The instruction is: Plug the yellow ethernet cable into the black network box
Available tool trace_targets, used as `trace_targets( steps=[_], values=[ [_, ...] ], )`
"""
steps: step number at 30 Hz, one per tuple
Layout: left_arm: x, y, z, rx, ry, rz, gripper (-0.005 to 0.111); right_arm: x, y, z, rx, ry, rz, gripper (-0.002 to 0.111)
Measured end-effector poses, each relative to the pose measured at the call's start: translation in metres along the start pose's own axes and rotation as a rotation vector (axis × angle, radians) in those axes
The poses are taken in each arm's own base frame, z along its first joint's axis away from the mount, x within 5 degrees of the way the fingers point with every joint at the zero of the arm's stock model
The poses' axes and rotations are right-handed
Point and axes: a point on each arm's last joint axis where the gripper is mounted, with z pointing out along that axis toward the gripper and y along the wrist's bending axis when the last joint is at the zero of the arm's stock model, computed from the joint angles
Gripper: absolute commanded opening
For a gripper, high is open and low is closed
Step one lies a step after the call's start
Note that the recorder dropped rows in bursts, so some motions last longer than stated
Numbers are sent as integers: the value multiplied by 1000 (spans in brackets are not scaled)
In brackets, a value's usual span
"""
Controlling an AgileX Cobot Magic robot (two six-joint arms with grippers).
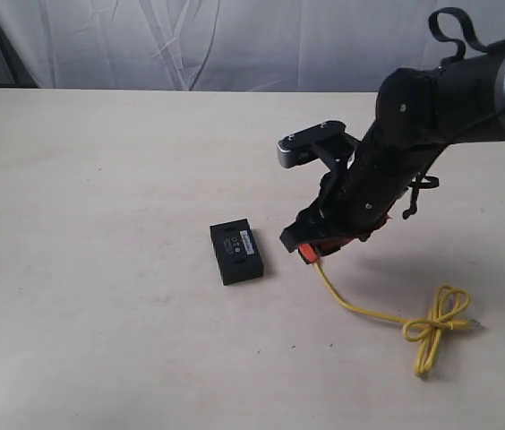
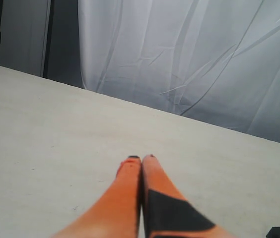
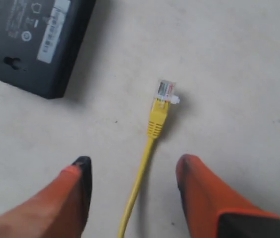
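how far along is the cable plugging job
Done: nothing yet; the yellow ethernet cable lies on the table, its plug apart from the black network box. In hand: the right pincer is open, straddling the cable behind the plug. To do: grip it, carry the plug to the box, push it in. The left pincer is shut.

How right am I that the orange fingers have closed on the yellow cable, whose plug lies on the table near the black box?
Not quite. The right wrist view shows the right gripper open: its orange fingers stand either side of the yellow ethernet cable without touching it. The plug does lie on the table near the black network box.
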Motion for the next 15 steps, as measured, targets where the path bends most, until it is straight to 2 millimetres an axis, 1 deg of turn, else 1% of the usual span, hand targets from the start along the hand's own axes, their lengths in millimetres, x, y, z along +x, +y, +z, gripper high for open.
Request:
trace_targets(
  steps=[6,11,15],
  values=[
    [0,0,0,0,0,0,0,-1,-4,17,10,17,7,54],
    [0,0,0,0,0,0,0,-3,-7,28,23,3,10,54],
    [0,0,0,0,0,0,0,-4,-9,34,30,-8,12,50]
  ],
)
